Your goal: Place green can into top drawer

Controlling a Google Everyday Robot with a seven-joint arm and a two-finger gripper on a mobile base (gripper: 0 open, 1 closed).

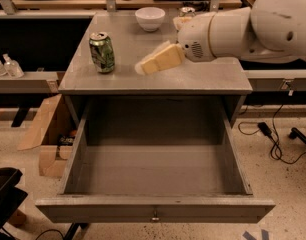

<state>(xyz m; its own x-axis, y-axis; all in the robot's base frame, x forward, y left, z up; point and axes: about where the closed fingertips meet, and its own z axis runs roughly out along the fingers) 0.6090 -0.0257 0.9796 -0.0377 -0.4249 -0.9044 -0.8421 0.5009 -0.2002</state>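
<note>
mottled green can upright, hand near

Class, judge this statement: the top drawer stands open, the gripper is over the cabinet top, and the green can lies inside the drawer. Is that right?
Not quite. In the camera view the green can stands upright on the cabinet top, left of the gripper; the open top drawer is empty.

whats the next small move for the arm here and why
Probably slide the pale gripper left to the small dark green metallic can. It sits above the grey cabinet top, right of the upright can and apart from it, while the wide grey metal top drawer already stands open, so only the grasp is missing.
</note>
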